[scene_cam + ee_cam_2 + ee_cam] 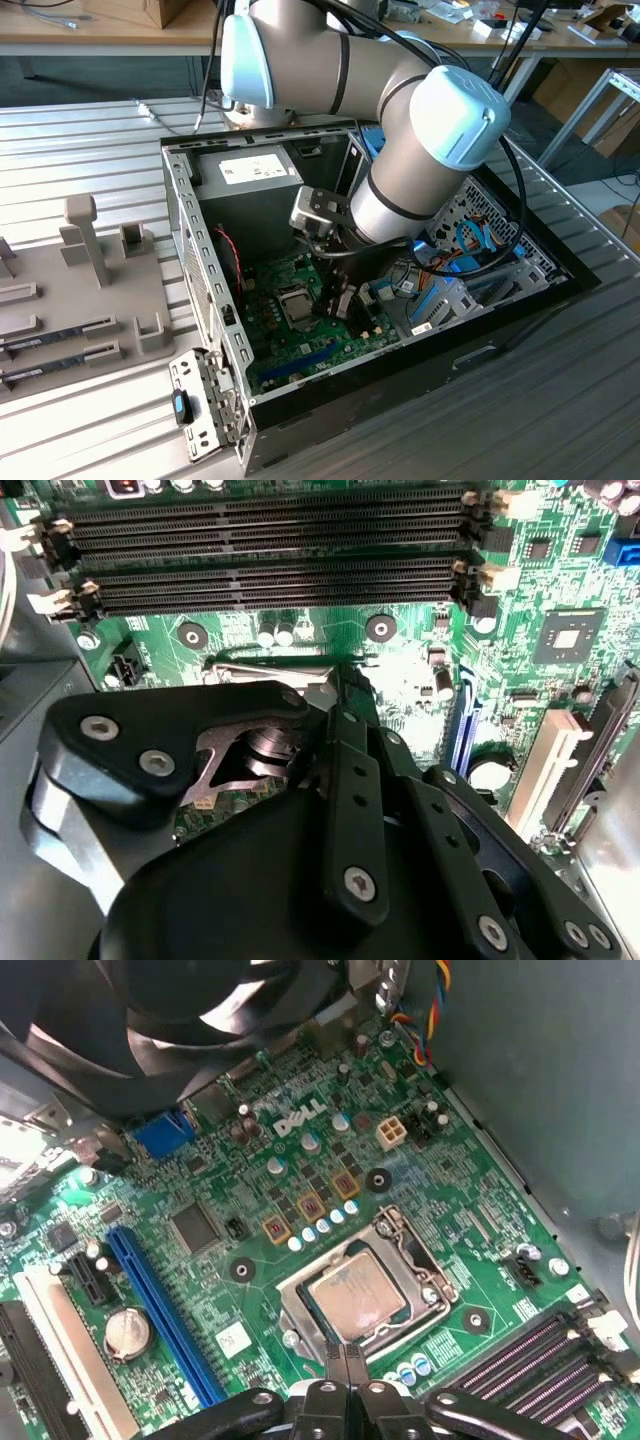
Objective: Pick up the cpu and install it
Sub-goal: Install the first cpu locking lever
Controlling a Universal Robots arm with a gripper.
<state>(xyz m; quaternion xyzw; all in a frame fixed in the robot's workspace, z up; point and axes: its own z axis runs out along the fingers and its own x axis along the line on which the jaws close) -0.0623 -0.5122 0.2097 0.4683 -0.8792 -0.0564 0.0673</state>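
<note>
The cpu [355, 1298] sat in its socket [362, 1290] — thin, rigid, fragile, edge-grip only; gripper [345, 1358] closed, empty.

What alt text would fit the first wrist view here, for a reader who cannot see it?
A silver-topped cpu lies flat in its metal-framed socket on a green motherboard, with the black pincer just beside the socket's edge, fingers together and holding nothing. A blue expansion slot runs along one side, dark memory slots sit at another, and a black fan hangs above.
</note>
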